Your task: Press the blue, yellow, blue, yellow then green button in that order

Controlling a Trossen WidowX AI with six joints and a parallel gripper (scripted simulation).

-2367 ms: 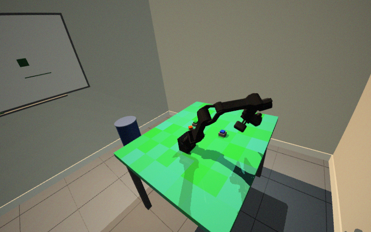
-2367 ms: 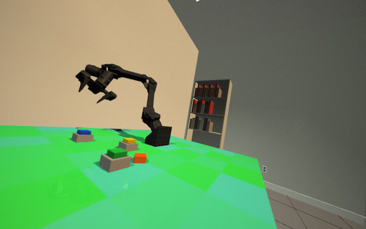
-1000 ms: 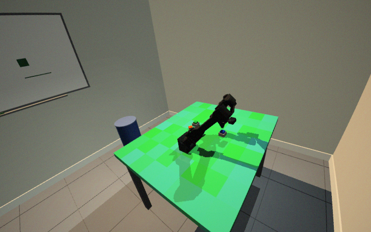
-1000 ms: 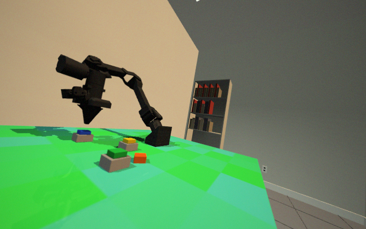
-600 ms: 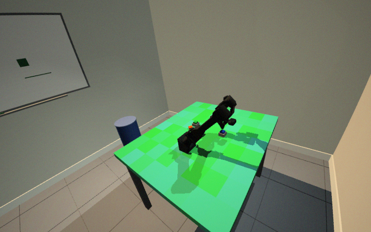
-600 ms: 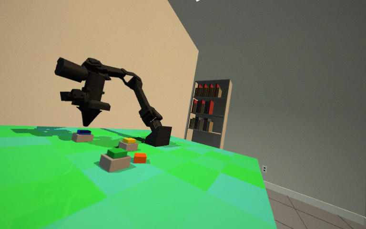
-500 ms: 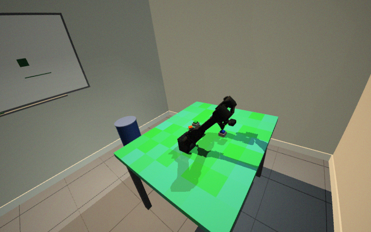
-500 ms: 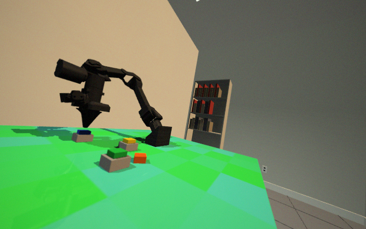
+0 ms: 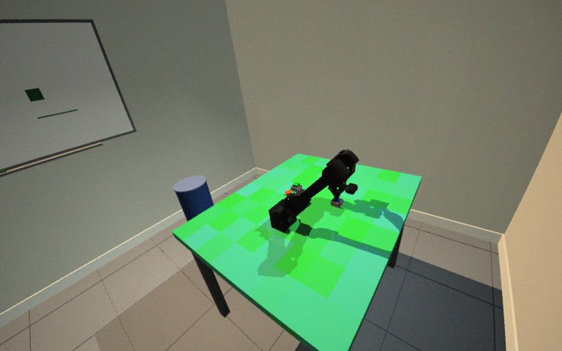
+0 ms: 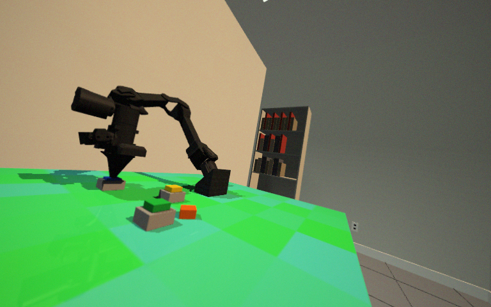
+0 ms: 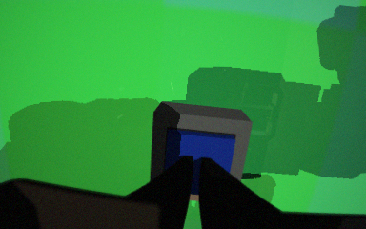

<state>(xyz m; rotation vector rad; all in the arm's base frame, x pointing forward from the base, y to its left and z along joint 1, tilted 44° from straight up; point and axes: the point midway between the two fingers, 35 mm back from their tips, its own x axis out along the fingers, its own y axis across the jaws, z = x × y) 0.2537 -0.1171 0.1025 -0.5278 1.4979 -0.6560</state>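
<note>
Green checkered desk (image 10: 253,231) under us; our closed, empty gripper (image 10: 115,174) touches the blue button (image 11: 210,149), yellow button (image 10: 173,188) at four o'clock.

Blue button (image 11: 206,150) sunk in grey housing, table-mounted.
</note>
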